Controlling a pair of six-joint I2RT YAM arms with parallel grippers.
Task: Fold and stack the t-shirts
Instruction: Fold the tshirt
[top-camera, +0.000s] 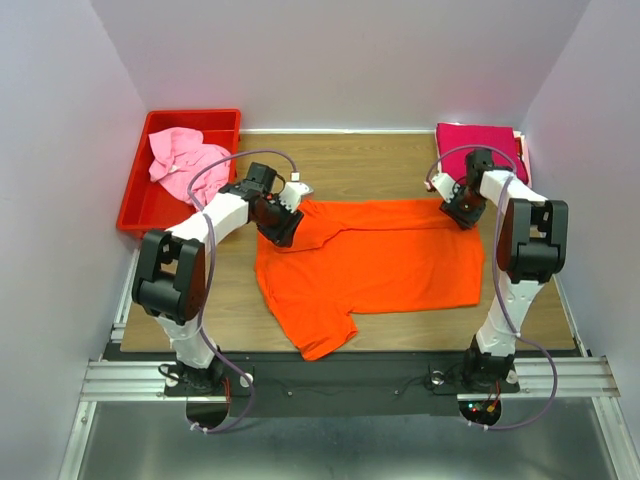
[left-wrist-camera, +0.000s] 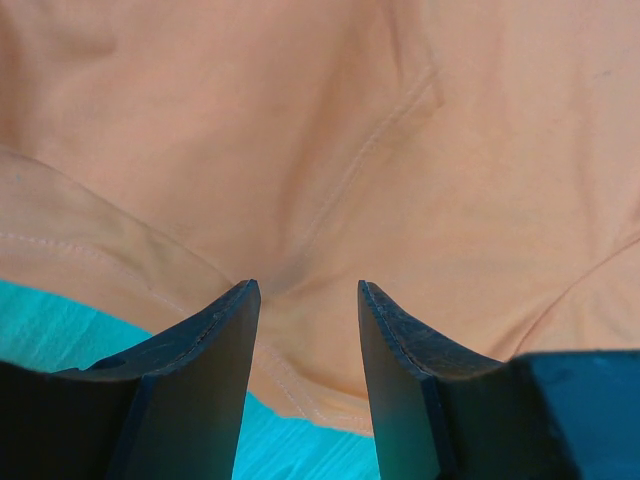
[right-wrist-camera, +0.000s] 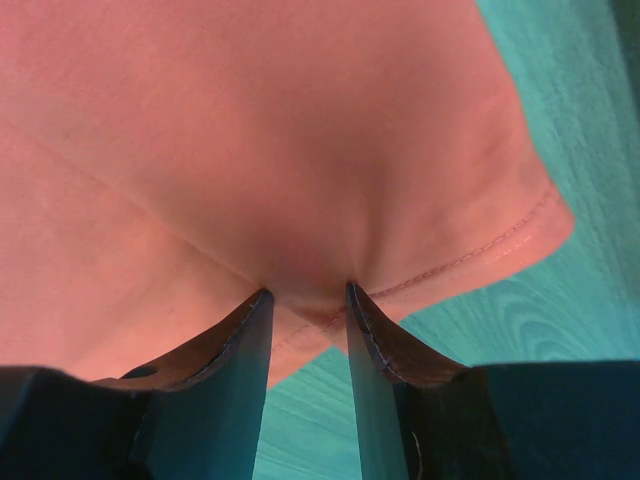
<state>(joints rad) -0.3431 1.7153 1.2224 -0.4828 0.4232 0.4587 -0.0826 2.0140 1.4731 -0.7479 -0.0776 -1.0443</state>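
Note:
The bright orange t-shirt (top-camera: 370, 255) lies partly folded mid-table, one sleeve toward the near edge. My left gripper (top-camera: 283, 215) is at its far left corner; in the left wrist view the gripper (left-wrist-camera: 308, 288) is open, jaws apart over the shirt's hem (left-wrist-camera: 350, 120). My right gripper (top-camera: 462, 210) is at the far right corner; in the right wrist view it (right-wrist-camera: 306, 292) is open, tips pressed into the cloth (right-wrist-camera: 250, 120), which puckers between them. The magenta t-shirt (top-camera: 478, 140) lies folded at the far right. The light pink t-shirt (top-camera: 180, 160) is crumpled in the bin.
A red plastic bin (top-camera: 140, 205) stands at the far left corner, holding the pink shirt. White walls close in the table on three sides. Bare wood (top-camera: 350, 165) shows between the bin and the magenta shirt.

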